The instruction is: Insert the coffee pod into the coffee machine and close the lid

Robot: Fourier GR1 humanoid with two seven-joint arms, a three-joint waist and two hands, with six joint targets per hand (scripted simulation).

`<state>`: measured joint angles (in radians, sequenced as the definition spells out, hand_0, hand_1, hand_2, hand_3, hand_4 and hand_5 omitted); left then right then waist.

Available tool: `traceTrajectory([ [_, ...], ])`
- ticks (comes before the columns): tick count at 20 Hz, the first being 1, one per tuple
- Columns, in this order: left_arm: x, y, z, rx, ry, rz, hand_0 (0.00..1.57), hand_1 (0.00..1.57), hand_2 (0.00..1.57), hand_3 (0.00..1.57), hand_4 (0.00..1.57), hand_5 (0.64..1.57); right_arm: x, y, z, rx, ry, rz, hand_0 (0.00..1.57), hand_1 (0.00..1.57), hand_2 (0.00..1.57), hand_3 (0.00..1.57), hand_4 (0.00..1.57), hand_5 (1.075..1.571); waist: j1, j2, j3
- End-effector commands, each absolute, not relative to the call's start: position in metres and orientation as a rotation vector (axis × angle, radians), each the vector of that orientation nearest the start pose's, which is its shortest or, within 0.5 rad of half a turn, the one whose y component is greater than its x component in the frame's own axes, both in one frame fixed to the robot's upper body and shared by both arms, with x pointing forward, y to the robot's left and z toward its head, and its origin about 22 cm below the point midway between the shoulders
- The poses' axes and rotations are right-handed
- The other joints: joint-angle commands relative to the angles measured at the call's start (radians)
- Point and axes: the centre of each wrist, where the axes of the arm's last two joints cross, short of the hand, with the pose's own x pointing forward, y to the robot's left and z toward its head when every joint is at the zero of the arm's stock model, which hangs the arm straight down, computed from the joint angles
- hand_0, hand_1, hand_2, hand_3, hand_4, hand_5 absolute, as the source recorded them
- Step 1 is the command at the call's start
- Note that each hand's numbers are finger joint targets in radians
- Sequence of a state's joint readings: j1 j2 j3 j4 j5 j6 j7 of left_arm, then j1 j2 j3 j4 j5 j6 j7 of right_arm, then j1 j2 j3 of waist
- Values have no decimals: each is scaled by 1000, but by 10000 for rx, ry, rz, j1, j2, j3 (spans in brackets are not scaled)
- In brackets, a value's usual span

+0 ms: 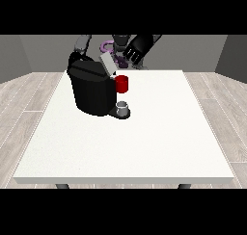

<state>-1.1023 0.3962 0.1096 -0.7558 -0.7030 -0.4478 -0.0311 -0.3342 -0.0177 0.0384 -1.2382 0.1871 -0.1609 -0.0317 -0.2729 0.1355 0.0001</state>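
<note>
The black coffee machine (92,92) stands on the white table (144,142), left of the middle. Its grey lid (107,64) is tilted up and stands open. A red thing at the machine (122,84) sits at its front under the lid. A small grey thing (123,105) rests on the machine's low base below the red thing. The hand at the view's right (136,48) hovers behind and above the lid, its fingers straight and pointing down. The hand at the view's left (75,56) is mostly hidden behind the machine's top.
The robot's torso (118,41) is behind the table's far edge. A purple thing (107,47) shows by the torso. White tabletop stretches in front of and to the right of the machine.
</note>
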Motion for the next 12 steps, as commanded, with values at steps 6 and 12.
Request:
traceTrajectory([
  [6, 456, 260, 260, 6320, -15292, -10744, 1265, 1265, 1303, 1256, 465, 1571, 336, -194, 51, -1950, -16991, 1928, 0, 0, 0, 0, 0, 1571, -433, 997, 0],
  [12, 458, 233, 253, 5953, -15530, -11186, 1188, 1188, 1266, 1227, 471, 1571, 346, -205, 57, -2557, -17072, 1282, 0, 0, 0, 0, 0, 1571, -7, 1340, 2],
])
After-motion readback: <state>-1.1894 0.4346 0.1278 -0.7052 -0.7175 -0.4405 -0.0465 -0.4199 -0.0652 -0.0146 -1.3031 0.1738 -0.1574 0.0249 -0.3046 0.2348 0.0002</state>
